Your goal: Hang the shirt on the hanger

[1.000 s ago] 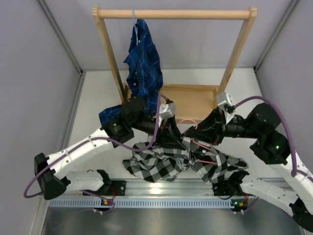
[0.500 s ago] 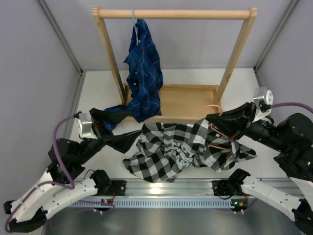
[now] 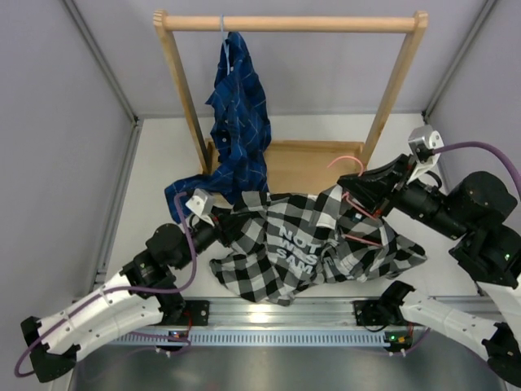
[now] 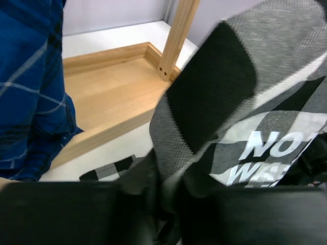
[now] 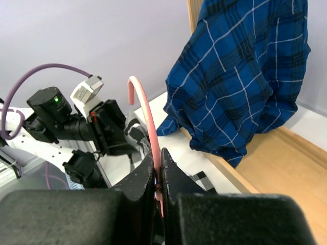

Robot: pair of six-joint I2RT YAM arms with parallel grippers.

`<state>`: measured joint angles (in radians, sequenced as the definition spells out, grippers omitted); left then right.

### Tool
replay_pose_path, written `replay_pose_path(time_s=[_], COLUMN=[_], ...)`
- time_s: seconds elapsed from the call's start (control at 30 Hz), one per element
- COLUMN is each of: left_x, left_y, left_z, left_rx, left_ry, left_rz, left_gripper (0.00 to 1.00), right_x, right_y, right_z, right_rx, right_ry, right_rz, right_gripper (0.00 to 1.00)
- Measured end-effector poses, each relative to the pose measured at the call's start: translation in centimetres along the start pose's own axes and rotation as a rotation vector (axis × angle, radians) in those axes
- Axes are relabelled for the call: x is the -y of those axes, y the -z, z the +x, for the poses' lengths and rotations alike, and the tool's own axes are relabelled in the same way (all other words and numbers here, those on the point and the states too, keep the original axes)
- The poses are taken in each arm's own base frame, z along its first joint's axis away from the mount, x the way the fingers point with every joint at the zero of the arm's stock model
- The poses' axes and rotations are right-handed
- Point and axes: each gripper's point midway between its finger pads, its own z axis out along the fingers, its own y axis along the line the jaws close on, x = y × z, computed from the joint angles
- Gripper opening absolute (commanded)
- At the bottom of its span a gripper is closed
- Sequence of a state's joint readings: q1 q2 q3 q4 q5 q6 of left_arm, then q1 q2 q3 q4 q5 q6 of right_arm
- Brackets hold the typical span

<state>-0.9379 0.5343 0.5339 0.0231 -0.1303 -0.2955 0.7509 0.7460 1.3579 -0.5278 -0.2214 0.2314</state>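
Observation:
The black-and-white checked shirt [image 3: 313,244] is stretched out above the table between my two arms, white lettering on its fabric showing. My left gripper [image 3: 221,226] is shut on the shirt's left edge; in the left wrist view the fabric [image 4: 214,102] is pinched between the jaws. My right gripper [image 3: 352,181] is shut on the neck of the pink hanger [image 3: 348,160]; the hook [image 5: 143,102] rises between the fingers in the right wrist view. The hanger's lower wire [image 3: 362,240] shows over the shirt's right part; part of the rest is hidden in fabric.
A wooden rack [image 3: 289,23] with a wooden base tray [image 3: 313,167] stands at the back. A dark blue shirt [image 3: 240,114] hangs from its rail on a light blue hanger and trails onto the table. Grey walls close both sides.
My left arm moved left from the middle and took the shirt's left edge. My right gripper rose and moved back with the hanger. The shirt has lifted and spread out.

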Motion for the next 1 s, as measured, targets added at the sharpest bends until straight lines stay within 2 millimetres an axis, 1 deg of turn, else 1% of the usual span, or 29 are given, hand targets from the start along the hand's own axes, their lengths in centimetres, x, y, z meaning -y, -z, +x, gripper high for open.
replay_pose_path(time_s=[0.03, 0.07, 0.17, 0.27, 0.43, 0.5, 0.63, 0.7, 0.73, 0.77, 0.8, 0.9, 0.93, 1.0], left_x=[-0.2, -0.3, -1.2, -2.8, -5.7, -6.1, -6.2, -6.2, -6.3, -6.2, -6.2, -5.3, -4.4, -2.0], left_y=[-0.1, -0.3, -0.5, -0.4, 1.0, 1.4, 1.3, 1.1, 1.1, 1.0, 1.1, 1.1, 1.2, 1.2], left_z=[-0.2, -0.3, -0.3, -0.4, -1.0, -1.2, -1.1, -0.8, -0.7, -0.7, -0.7, -1.2, -1.8, -3.6], left_rx=[0.008, 0.014, 0.020, 0.034, 0.090, 0.108, 0.108, 0.093, 0.085, 0.080, 0.073, 0.054, 0.045, 0.043], left_ry=[-0.004, 0.000, 0.014, 0.054, 0.144, 0.169, 0.190, 0.187, 0.184, 0.181, 0.173, 0.156, 0.139, 0.106], left_rz=[-0.011, -0.021, -0.078, -0.172, -0.352, -0.379, -0.390, -0.396, -0.399, -0.400, -0.399, -0.351, -0.304, -0.185], left_gripper=[0.03, 0.00, 0.00, 0.00, 0.00, 0.00, 0.00, 0.21, 0.37, 0.88, 0.98, 0.98, 0.98, 0.98], right_x=[0.0, 0.1, 0.3, 0.9, 1.9, 2.1, 2.1, 2.3, 2.4, 2.4, 2.5, 2.5, 2.4, 2.2], right_y=[-0.1, -0.1, 0.0, 0.3, 1.7, 2.4, 3.0, 2.9, 2.9, 2.9, 2.9, 2.9, 2.9, 2.8], right_z=[0.1, 0.1, 0.3, 0.1, -0.1, -0.1, -0.3, -0.2, 0.0, 0.0, 0.0, 0.1, 0.2, 0.2], right_rx=[-0.004, -0.006, -0.010, 0.000, 0.028, 0.035, 0.051, 0.044, 0.039, 0.038, 0.037, 0.029, 0.020, 0.002], right_ry=[-0.002, -0.002, -0.003, 0.002, 0.021, 0.024, 0.031, 0.031, 0.030, 0.030, 0.030, 0.033, 0.036, 0.046], right_rz=[0.001, 0.003, 0.016, 0.052, 0.118, 0.134, 0.145, 0.151, 0.156, 0.158, 0.161, 0.161, 0.160, 0.147], right_gripper=[0.00, 0.00, 0.00, 0.00, 0.00, 0.00, 0.00, 0.00, 0.00, 0.00, 0.00, 0.00, 0.00, 0.00])
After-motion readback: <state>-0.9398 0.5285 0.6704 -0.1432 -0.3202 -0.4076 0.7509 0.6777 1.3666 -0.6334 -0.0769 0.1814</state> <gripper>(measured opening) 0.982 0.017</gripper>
